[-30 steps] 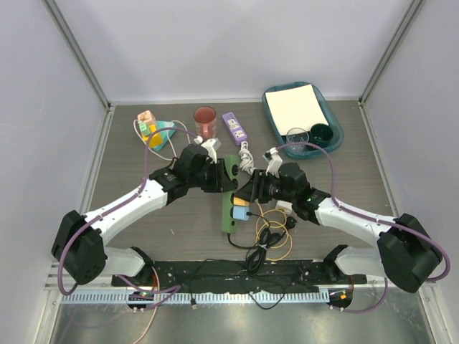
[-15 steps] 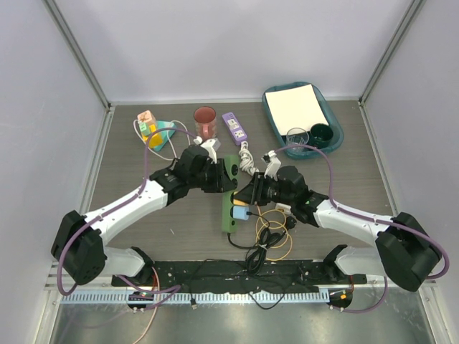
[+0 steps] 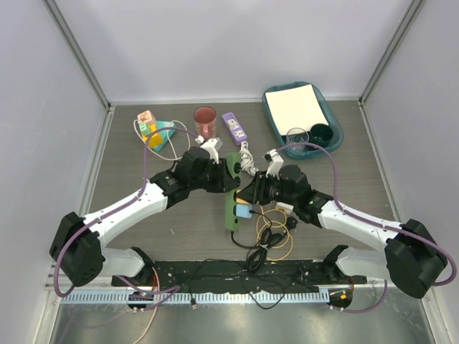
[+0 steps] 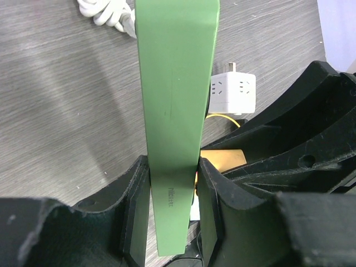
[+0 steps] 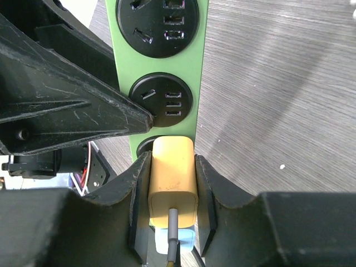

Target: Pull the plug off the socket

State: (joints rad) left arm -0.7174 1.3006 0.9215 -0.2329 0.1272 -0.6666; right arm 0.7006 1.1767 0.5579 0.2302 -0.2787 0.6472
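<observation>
Both arms wore glossy white shells between bulky black joints. A purple cable looped along the left arm (image 3: 122, 211) and along the right arm (image 3: 358, 222). The left hand (image 4: 172, 167) and the right hand (image 5: 171, 164) were matte black plastic, scuffed, with thick wedge-shaped fingers.

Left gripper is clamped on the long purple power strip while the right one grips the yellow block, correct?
No: the left gripper is clamped on the long green power strip, not purple, as the left wrist view shows. The right gripper does grip the yellow block.
</observation>
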